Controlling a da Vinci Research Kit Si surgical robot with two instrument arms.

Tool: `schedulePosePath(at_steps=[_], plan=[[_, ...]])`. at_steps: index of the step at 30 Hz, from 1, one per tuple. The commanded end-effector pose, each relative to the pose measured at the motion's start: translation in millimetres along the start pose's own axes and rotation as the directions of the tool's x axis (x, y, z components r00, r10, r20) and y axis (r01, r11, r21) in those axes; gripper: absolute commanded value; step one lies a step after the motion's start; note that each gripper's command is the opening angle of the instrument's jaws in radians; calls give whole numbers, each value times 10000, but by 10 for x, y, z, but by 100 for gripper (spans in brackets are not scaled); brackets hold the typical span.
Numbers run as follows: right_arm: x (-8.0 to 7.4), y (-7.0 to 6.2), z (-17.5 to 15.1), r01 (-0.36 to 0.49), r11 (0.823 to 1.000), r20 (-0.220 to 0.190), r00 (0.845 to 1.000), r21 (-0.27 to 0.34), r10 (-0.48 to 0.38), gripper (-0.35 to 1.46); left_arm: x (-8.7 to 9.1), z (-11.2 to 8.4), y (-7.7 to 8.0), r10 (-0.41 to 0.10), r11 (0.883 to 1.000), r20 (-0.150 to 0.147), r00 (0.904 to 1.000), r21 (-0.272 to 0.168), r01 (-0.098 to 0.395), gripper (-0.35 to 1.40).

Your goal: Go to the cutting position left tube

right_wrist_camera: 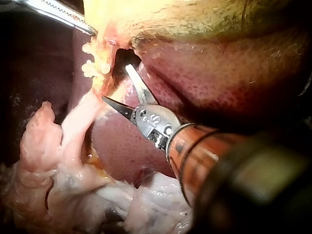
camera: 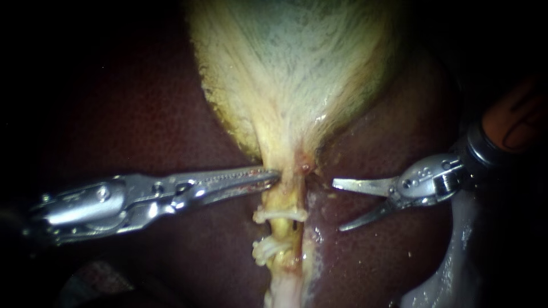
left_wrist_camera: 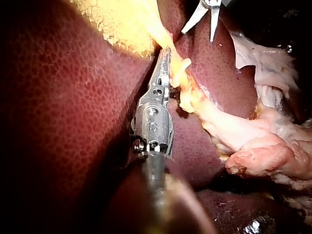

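Note:
The pale yellow gallbladder (camera: pixel 285 68) narrows downward into a yellowish tube (camera: pixel 281 228) lying on the dark red liver (camera: pixel 142 114). Two white clips (camera: pixel 279 215) cross the tube, one below the other. My left instrument (camera: pixel 275 177) comes in level from the left, its serrated jaws shut on the gallbladder's neck just above the upper clip. My right instrument (camera: pixel 338 205) has two thin blades standing open, a little to the right of the tube at the height of the clips, touching nothing. In the right wrist view the blades (right_wrist_camera: pixel 117 87) point at the clipped stretch (right_wrist_camera: pixel 95 63).
Loose pale pink tissue (left_wrist_camera: pixel 263 141) lies piled on the liver beyond the clipped tube, also under the right instrument's shaft (right_wrist_camera: pixel 73 185). A whitish wet band (camera: pixel 451 256) runs below the right instrument's wrist. Liver surrounds the tube on both sides.

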State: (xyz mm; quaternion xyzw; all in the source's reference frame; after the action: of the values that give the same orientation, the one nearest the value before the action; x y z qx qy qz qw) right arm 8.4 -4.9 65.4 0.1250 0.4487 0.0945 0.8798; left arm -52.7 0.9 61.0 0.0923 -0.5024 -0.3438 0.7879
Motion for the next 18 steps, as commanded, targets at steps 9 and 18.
schedulePosePath(at_steps=[9, 18], plan=[[14, -37, 28, 165, 9928, -567, 9983, 1190, -98, 143, -28, -20, 30, -207, 9997, -32, 9998, -97, 207, -3], [-4, -68, 91, -115, 9825, -574, 9981, 1861, 226, 143, -49, -40, 30, -342, 9992, 65, 9994, -188, 343, -3]])
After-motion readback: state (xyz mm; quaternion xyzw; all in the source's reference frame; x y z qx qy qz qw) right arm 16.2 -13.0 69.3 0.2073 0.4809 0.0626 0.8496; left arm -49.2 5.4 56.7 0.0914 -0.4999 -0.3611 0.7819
